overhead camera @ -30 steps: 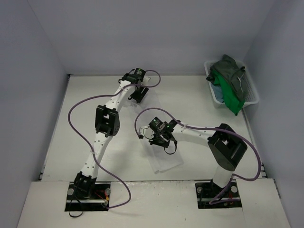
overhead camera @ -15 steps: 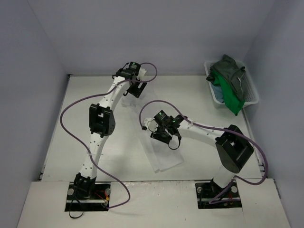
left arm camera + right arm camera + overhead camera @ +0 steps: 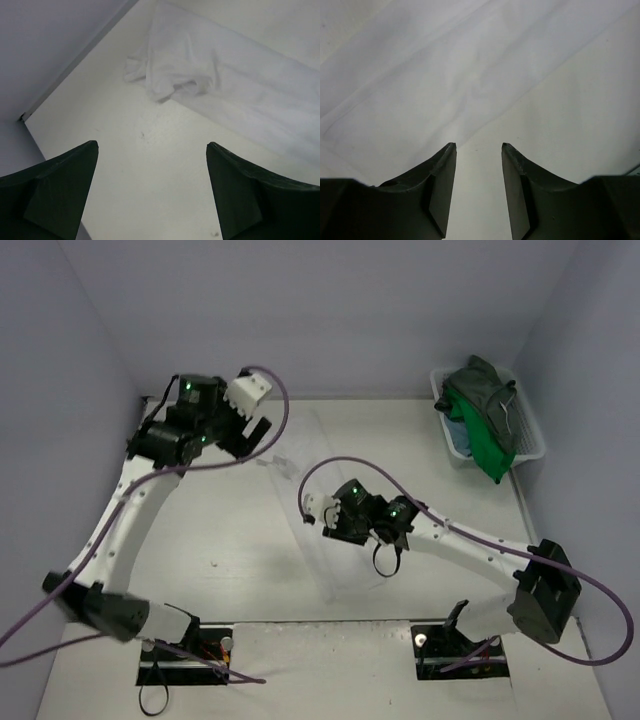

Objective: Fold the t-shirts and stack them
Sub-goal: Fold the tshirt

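Observation:
A white t-shirt [image 3: 350, 575] lies on the table as a long folded strip running from the back middle toward the front. In the left wrist view the white t-shirt [image 3: 240, 95] has a bunched end at its far tip. My left gripper [image 3: 256, 428] hangs open to the left of that end, nothing between its fingers [image 3: 60, 185]. My right gripper [image 3: 328, 523] stands open over the strip's right edge, its jaws empty and the white t-shirt [image 3: 420, 75] just ahead of them. Dark grey-green [image 3: 485, 385], bright green [image 3: 487, 447] and teal-blue [image 3: 458, 437] t-shirts are piled in the basket.
The white mesh basket [image 3: 532, 443] stands at the back right corner against the wall. Grey walls close the table on the left, back and right. Purple cables loop from both arms over the table.
The left arm has lifted and swung left, off the shirt's far end, with its jaws opening. The right gripper has opened, let go of the white shirt and shifted slightly.

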`<state>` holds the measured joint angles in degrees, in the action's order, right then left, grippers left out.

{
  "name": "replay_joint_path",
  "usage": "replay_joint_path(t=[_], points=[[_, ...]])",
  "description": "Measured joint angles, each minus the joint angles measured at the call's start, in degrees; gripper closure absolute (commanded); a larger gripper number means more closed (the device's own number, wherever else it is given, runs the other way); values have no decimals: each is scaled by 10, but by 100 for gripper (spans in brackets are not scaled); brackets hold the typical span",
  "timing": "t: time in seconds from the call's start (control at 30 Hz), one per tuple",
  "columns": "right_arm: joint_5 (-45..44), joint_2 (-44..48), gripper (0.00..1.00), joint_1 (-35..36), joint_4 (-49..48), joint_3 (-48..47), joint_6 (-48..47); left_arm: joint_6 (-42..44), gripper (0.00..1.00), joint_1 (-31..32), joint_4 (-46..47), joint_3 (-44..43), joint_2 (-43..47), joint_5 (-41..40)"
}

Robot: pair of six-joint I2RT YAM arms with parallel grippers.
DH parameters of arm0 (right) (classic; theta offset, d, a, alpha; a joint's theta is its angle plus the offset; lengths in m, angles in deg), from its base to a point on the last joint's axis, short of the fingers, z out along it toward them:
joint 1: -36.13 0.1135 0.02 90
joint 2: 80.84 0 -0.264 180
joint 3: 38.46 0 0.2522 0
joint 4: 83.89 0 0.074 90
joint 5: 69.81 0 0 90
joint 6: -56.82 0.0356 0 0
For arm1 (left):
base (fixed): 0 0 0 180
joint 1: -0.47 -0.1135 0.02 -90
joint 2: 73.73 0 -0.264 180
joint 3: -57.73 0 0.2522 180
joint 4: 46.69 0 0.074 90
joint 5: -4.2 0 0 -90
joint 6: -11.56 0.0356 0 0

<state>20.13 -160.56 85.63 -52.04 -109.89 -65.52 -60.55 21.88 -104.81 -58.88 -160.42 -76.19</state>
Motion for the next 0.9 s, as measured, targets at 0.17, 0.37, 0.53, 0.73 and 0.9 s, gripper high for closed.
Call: replay_joint_path(t=[0.17,0.37,0.53,0.73,0.9], points=[[-33,47,59,75,16,75,-29,65,17,-6,18,221,174,-2],[-75,84,52,121,32,139,-68,97,17,-57,34,407,266,-10],[-102,93,50,138,23,155,-93,100,17,-83,56,465,311,-11],[-104,78,47,185,20,176,-94,90,17,-87,91,473,316,-9],[-104,70,35,241,20,177,-77,80,17,-96,101,482,316,-4]])
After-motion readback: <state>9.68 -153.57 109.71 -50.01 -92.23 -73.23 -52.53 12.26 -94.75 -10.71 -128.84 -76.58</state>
